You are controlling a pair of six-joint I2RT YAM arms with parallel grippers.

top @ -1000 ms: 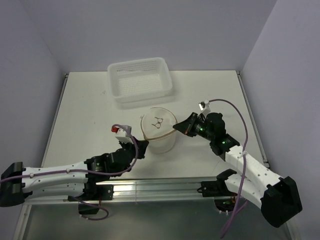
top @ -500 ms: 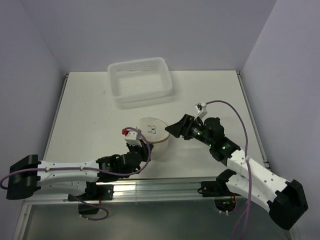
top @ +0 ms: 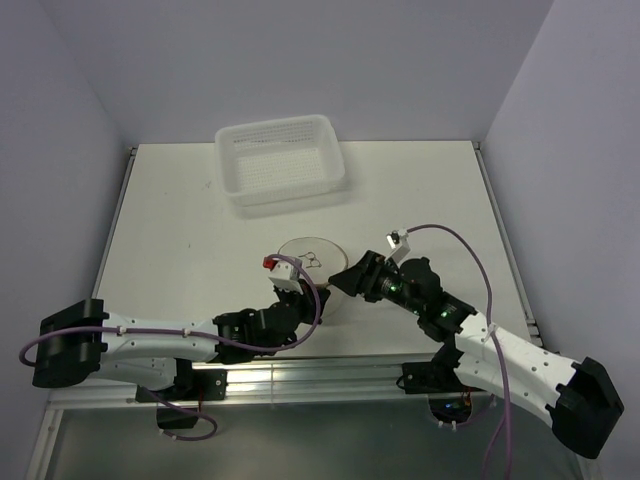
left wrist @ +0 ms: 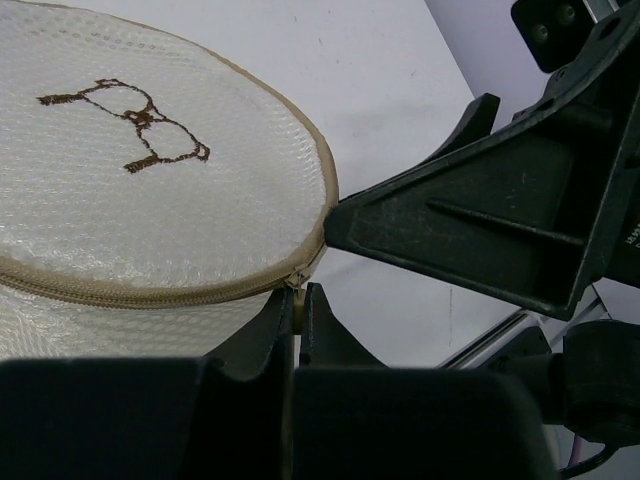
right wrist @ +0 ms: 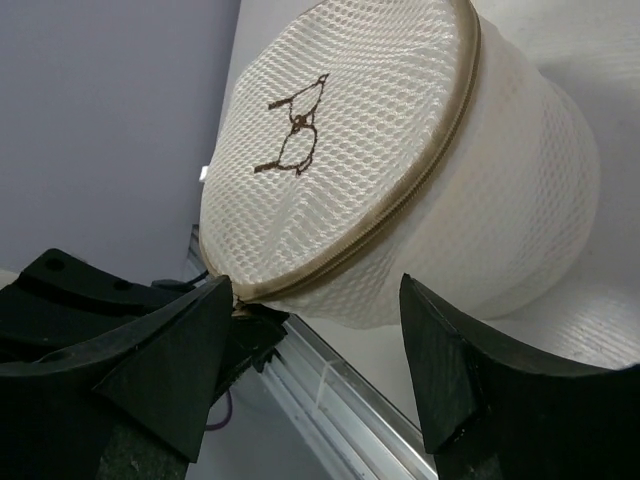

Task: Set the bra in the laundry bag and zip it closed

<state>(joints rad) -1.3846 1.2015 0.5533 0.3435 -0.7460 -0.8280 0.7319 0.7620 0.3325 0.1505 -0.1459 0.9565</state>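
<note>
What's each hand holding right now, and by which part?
Left hand pinches the round beige mesh laundry bag at its zipper pull; right hand holds nothing.

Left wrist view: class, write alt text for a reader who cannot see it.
The shut left gripper pinches the zipper pull of a round mesh laundry bag, zipped along its visible rim and bearing a small bra drawing. From the right, the open right gripper points a black finger at the bag's edge, above a white table.
</note>
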